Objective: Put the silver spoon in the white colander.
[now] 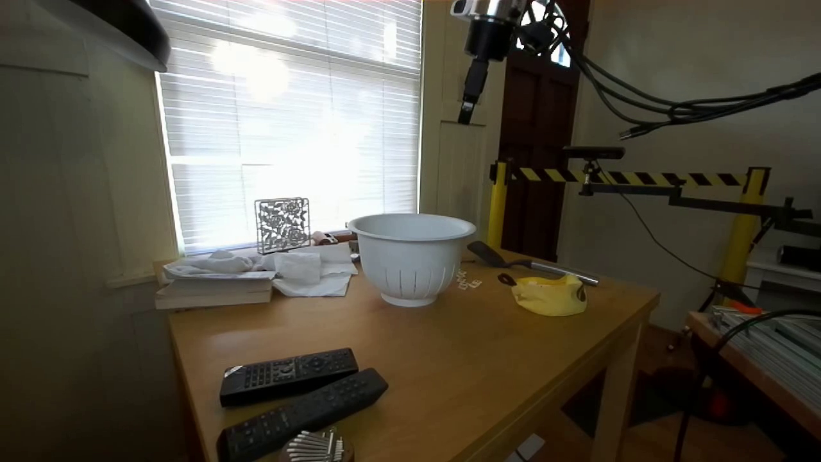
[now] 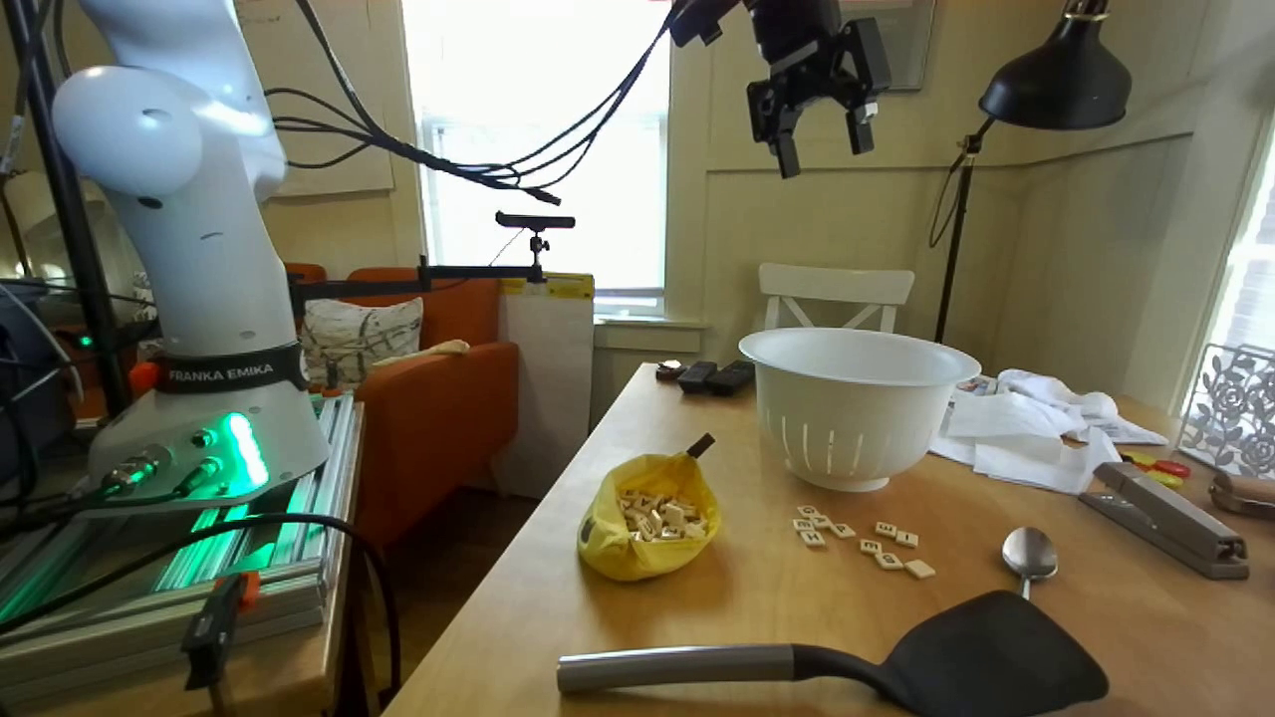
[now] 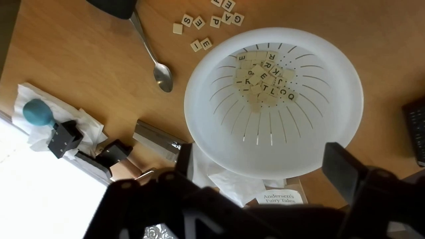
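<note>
Silver and slim, the spoon (image 2: 1030,553) lies on the wooden tabletop (image 2: 757,593), outside the colander (image 2: 847,428) and apart from it. In an exterior view its bowl end points to the far side and its handle runs toward the near side, where the black blade of the spatula (image 2: 996,657) hides the end; whether the two touch I cannot tell. The tool (image 2: 825,151) hangs high over the tabletop in both exterior views, its fingers (image 3: 342,171) spread well apart; in the wrist view they come in at the left and right, with the colander showing beyond them. White and upright on its foot, the colander holds a heap of letter tiles (image 3: 264,76) on its pierced floor. In an exterior view loose tiles (image 2: 888,562) lie on its near side, left of the spoon, and farther left a yellow bag (image 2: 637,566) sits open-mouthed with more tiles (image 2: 662,516) inside. The spatula lies nearest, grey handle to the left, blade to the right. A stapler (image 2: 1175,513) rests to the right of the spoon; white papers (image 2: 1041,463) lie to the right of the colander; and in the wrist view a book (image 3: 280,196) shows the words Andersen's Fairy Tales. Two black remotes (image 1: 288,375) lie at the near left in an exterior view, close beside each other, and a metal grate (image 1: 282,224) stands upright at the far left before a bright blind (image 1: 211,205). In an exterior view a black lamp (image 2: 1061,85) stands far right.
</note>
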`<state>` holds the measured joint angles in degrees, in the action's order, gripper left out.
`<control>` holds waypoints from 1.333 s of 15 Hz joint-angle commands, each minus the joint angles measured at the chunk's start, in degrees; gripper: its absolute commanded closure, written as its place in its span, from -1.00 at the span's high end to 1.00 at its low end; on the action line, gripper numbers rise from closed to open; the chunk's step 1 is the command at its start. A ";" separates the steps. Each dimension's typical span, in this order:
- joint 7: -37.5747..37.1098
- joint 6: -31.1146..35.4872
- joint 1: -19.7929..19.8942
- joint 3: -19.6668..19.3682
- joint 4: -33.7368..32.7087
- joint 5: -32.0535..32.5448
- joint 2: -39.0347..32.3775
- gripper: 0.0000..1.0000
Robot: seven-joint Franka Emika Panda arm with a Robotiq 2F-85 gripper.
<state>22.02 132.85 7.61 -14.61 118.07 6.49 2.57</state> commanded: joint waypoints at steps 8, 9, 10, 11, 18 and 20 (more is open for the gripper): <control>25.17 -4.20 13.15 1.68 -25.38 -14.39 -25.58 1.00; 26.41 -2.96 14.99 2.44 -27.27 -15.48 -28.42 1.00; 25.93 -3.71 16.36 2.74 -29.84 -15.29 -31.25 1.00; 25.92 -4.45 17.77 3.23 -32.08 -15.18 -33.50 1.00; 23.91 -3.44 21.94 6.38 -35.72 -13.53 -40.52 1.00; 23.70 -3.81 22.02 6.57 -37.05 -13.52 -41.51 1.00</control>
<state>46.12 129.24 28.82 -9.02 81.45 -7.81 -38.79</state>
